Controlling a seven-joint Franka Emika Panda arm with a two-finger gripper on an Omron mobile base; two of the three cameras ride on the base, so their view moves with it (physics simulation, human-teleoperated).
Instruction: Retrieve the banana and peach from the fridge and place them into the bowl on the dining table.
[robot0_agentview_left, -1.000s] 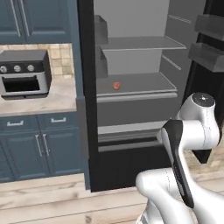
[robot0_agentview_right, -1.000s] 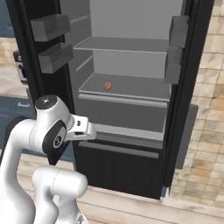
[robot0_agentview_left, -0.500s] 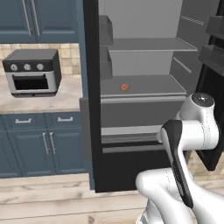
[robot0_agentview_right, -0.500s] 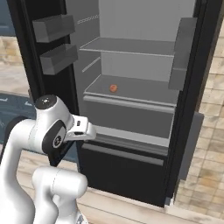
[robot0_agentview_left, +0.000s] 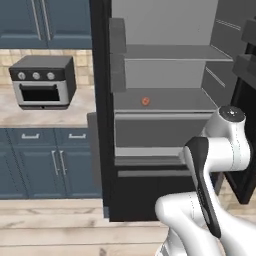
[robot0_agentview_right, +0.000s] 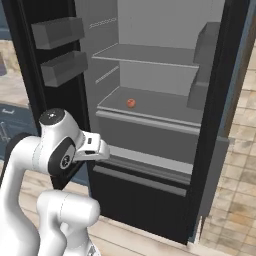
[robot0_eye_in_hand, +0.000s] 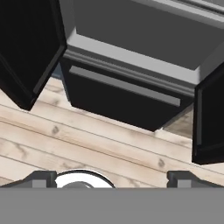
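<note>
The fridge (robot0_agentview_left: 165, 100) stands with both doors swung wide, and the peach (robot0_agentview_left: 145, 101) sits alone on the middle shelf (robot0_agentview_right: 150, 107), near its front edge and a little left of centre. The jaws (robot0_eye_in_hand: 112, 177) stand fully apart and empty, pointed down at the wooden floor (robot0_eye_in_hand: 87, 144) in front of the fridge's dark bottom drawer (robot0_eye_in_hand: 124, 94), so the peach lies well above and beyond them. No banana is visible on the shelves in these views. To do the reach well, I would raise the hand and level it with the shelf, then go in straight over the shelf's front lip, centring the fruit between the tips before closing. A round fruit could roll if nudged off-centre.
</note>
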